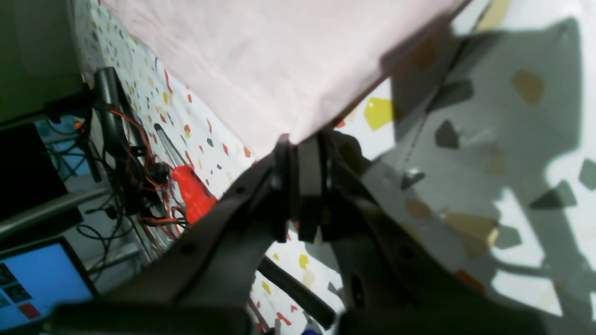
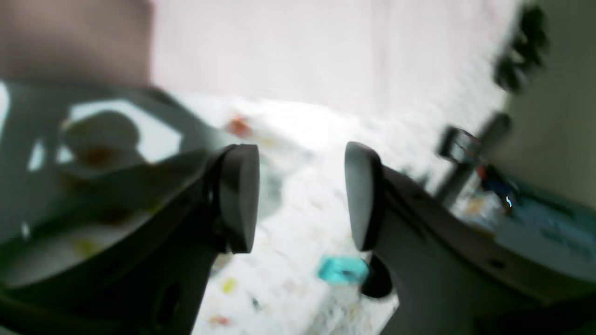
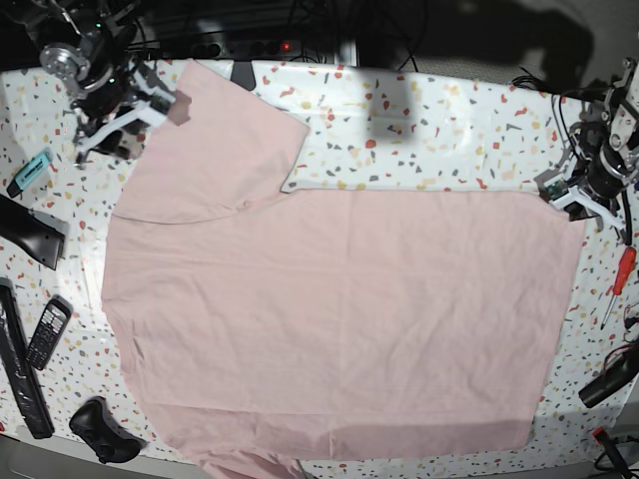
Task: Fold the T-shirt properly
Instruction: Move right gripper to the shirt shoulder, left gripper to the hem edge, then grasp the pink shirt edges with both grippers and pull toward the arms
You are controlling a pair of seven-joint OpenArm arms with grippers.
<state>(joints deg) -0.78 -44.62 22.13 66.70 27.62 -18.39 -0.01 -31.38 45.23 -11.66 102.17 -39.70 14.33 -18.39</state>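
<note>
The T-shirt [image 3: 339, 319] lies spread on the table [image 3: 449, 110], plain side up, with its left corner pinched in the left gripper [image 1: 298, 153], whose jaws are closed narrow on the cloth, while the right gripper [image 2: 301, 195] stands wide and empty over the sleeve side. The risk I see is that only one corner is held, so a pull from the left arm alone could drag or skew the whole shirt and wrinkle it. No brand or writing can be read; the right wrist view is perhaps too blurred for it.
</note>
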